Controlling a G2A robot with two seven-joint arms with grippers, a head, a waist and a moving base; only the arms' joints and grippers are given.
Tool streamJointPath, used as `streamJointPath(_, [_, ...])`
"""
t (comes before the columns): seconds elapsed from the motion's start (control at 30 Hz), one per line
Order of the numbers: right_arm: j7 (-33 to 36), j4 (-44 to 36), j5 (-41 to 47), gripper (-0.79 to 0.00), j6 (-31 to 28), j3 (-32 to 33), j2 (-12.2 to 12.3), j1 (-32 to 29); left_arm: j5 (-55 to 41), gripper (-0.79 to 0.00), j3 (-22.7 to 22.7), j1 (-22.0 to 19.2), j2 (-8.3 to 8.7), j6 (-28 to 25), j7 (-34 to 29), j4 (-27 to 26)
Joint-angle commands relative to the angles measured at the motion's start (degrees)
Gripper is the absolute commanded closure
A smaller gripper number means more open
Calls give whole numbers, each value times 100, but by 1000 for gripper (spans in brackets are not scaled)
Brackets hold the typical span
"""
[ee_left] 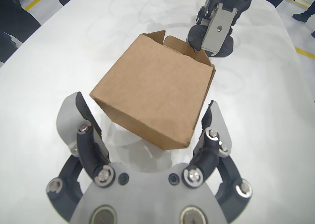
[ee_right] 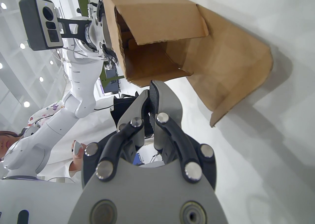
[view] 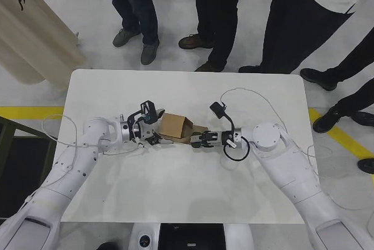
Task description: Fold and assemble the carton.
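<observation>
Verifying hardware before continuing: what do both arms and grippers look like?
Left arm and right arm: smooth white shells. Left gripper and right gripper: grey metal plates, black linkages, ribbed black pads, silver screws. A black cable loops at the right wrist.

You've got a plain brown cardboard carton [view: 174,127] near the middle of the tabletop [view: 174,194], lying on its side and slightly tilted. Its body is squared up, the open end faces the right edge, one short flap [ee_right: 162,23] is half folded across the opening, and the long flap [ee_right: 228,67] is splayed out.
</observation>
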Motion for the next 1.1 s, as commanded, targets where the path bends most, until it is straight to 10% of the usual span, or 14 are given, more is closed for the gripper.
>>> streamJointPath(0.0, [-27, 58, 75, 0, -20, -68, -32, 45, 21, -785, 26, -23, -16, -7, 34, 42])
streamJointPath(0.73, [-396, 1127, 388, 0, -345, -844, -500, 868, 93, -785, 288, -167, -182, -5, 56, 175])
streamJointPath(1.07, [-35, 1225, 163, 0, -483, -491, -347, 823, 96, -785, 230, -180, -202, 74, 49, 216])
